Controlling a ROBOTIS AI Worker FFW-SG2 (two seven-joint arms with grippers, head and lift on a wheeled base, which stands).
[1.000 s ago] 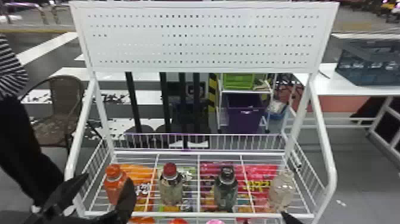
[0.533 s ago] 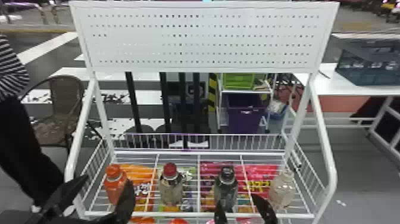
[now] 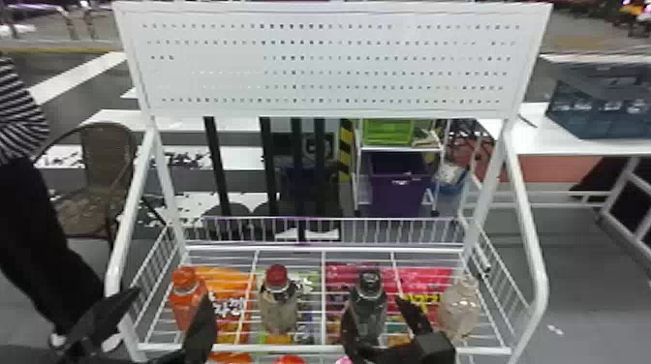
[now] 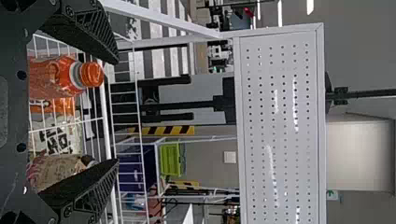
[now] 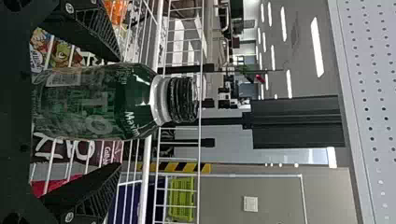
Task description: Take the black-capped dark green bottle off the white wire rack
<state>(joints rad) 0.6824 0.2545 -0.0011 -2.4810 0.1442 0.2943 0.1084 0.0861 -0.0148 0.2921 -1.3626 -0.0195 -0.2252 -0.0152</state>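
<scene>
Dark green, black-capped bottle (image 3: 372,314) is seen upright on the white wire rack (image 3: 324,248) in the head view, between a red-capped clear bottle (image 3: 279,310) at left and a pale clear bottle (image 3: 459,310) at right; it is flanked by the right gripper (image 3: 374,308), fingers spread. In the left wrist view, the left gripper (image 3: 172,296) is held apart (orange-capped orange bottle (image 4: 56,77) is seen there). In the right wrist view, the green bottle is left unclamped between parted fingers, nearer one.
</scene>
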